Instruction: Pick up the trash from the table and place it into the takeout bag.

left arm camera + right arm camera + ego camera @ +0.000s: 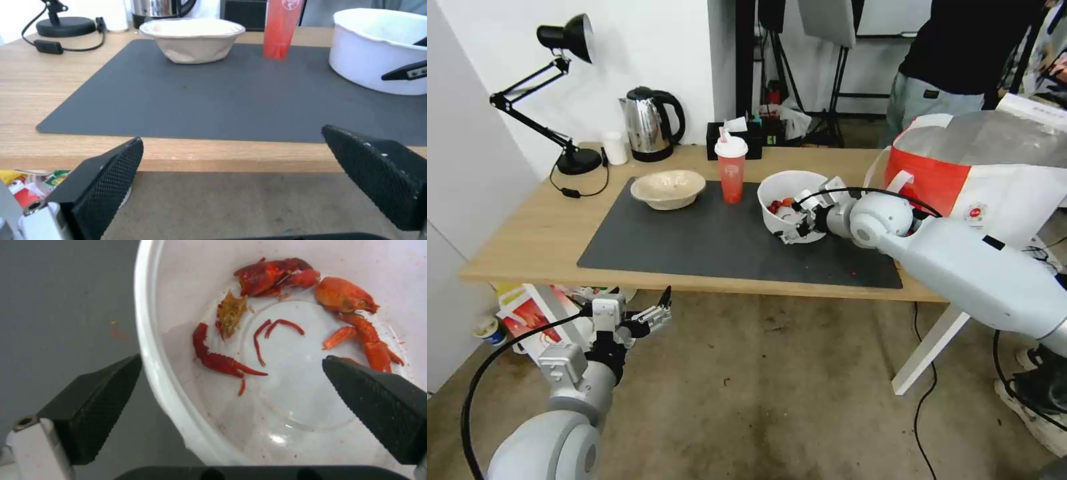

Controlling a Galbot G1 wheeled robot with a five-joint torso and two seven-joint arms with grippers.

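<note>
On the table (pixel 527 233) the trash stands on a dark grey mat (pixel 707 240): a beige bowl (pixel 668 188), a red lidded cup (pixel 732 170) and a white round bowl (pixel 787 190) holding red shell scraps (pixel 271 276). My right gripper (pixel 796 219) is open at the white bowl's near rim (pixel 149 350), one finger outside over the mat and one inside. The takeout bag (pixel 960 167), white with red print, stands at the table's right end behind my right arm. My left gripper (pixel 657 315) hangs open just off the table's front edge, a little higher than its top, facing the beige bowl (pixel 193 41) and the cup (pixel 280 30).
A steel kettle (pixel 650 123), a black desk lamp (pixel 554 87), a small white cup (pixel 616 148) and a black tissue box (pixel 740 137) line the back edge. Packages (pixel 527 313) lie on the floor under the table's left end. A person (pixel 960 53) stands behind.
</note>
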